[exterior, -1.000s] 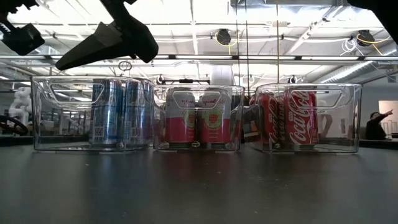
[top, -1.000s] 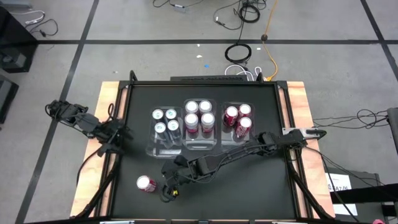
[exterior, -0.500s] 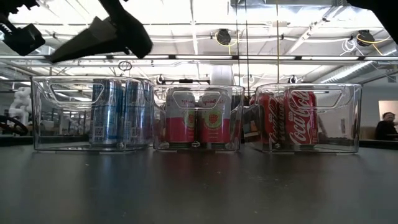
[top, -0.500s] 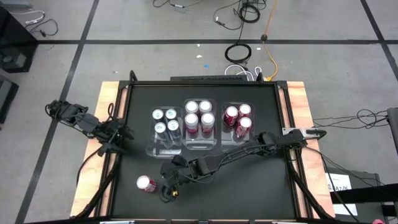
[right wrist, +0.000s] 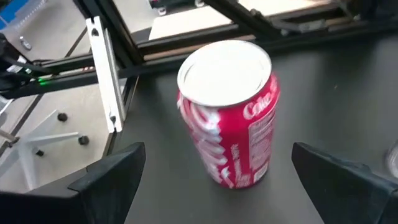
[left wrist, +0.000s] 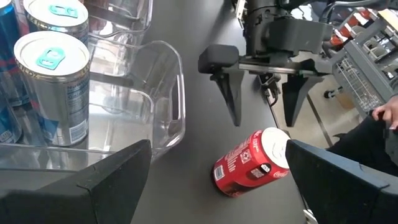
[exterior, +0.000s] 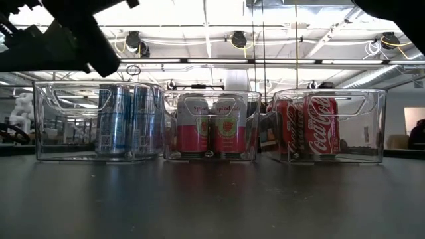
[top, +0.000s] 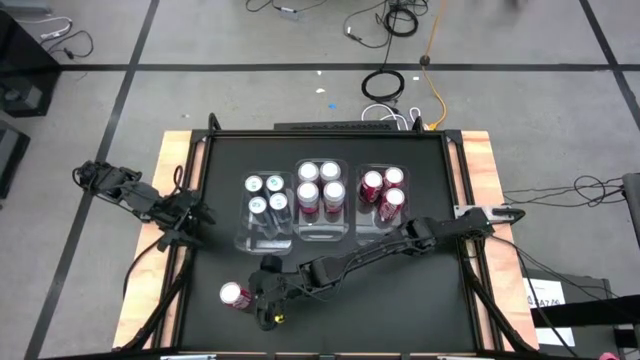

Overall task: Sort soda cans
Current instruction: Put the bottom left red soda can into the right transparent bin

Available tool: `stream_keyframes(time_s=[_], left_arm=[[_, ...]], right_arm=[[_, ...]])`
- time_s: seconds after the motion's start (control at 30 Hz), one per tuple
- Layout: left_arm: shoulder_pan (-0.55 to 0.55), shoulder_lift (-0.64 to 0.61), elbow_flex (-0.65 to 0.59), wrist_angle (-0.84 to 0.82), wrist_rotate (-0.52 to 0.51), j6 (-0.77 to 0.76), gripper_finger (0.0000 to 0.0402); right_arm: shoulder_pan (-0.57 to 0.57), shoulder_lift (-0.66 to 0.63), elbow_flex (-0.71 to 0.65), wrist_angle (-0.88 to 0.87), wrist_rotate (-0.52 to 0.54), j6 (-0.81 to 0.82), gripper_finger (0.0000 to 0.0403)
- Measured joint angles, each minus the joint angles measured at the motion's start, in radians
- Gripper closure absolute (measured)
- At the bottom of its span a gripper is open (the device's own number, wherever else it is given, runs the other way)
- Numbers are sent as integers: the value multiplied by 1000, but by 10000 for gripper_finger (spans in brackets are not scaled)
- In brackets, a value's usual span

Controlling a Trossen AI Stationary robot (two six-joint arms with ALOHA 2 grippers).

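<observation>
The black desk point(top: 400, 300) carries three clear bins in a row across its middle. The left bin point(top: 265, 212) holds four teal-blue cans point(top: 265, 194) at its far end, its near half bare. The middle bin point(top: 320, 200) holds four pink-red cans point(top: 319, 186). The right bin point(top: 381, 205) holds three red cola cans point(top: 383, 190).

The right arm point(top: 400, 243) reaches from the desk's right edge diagonally toward the near left corner. Its tool, the right tool point(top: 262, 298), sits just right of a lone red cola can point(top: 235, 295) that stands upright on the desk near the left front, well apart from the bins. The left wrist view shows that tool's two fingers point(left wrist: 233, 96) spread wide and pointing down at the standing can point(left wrist: 252, 163), not touching it. In the right wrist view the can point(right wrist: 228, 112) lies between the two spread fingers, silver end toward the camera.

The left arm waits at the desk's left edge, its left tool point(top: 192, 222) near the left bin, its fingers set wide apart in its own wrist view.
</observation>
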State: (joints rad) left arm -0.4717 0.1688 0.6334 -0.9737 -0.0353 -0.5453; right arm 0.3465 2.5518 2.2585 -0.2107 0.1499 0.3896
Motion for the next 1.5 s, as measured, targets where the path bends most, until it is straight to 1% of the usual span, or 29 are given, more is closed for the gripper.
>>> stream_keyframes(time_s=[0.13,0.27,0.37,0.6,0.8,0.93,1.17,1.33,1.4,1.5], left_arm=[[0,0,0,0,0,0,23],[0,1,0,0,0,1,23],[0,1,0,0,0,1,23],[0,3,0,-1,0,1,23],[0,4,0,-1,0,1,23],[0,4,0,-2,0,1,23],[0,4,0,-2,0,1,23],[0,4,0,-3,0,2,23],[0,4,0,-3,0,2,23],[0,4,0,-3,0,2,23]], right_arm=[[-1,19,0,68,11,-66,6],[-3,39,0,81,4,-64,6],[-7,53,-1,125,5,-80,6],[-25,102,1,298,15,-123,6],[-35,135,0,341,4,-166,6],[-39,167,0,467,0,-211,6],[-54,181,0,472,-23,-203,11],[-65,181,0,505,-34,-225,30],[-67,181,0,505,-31,-221,46],[-68,181,0,505,-25,-225,79]])
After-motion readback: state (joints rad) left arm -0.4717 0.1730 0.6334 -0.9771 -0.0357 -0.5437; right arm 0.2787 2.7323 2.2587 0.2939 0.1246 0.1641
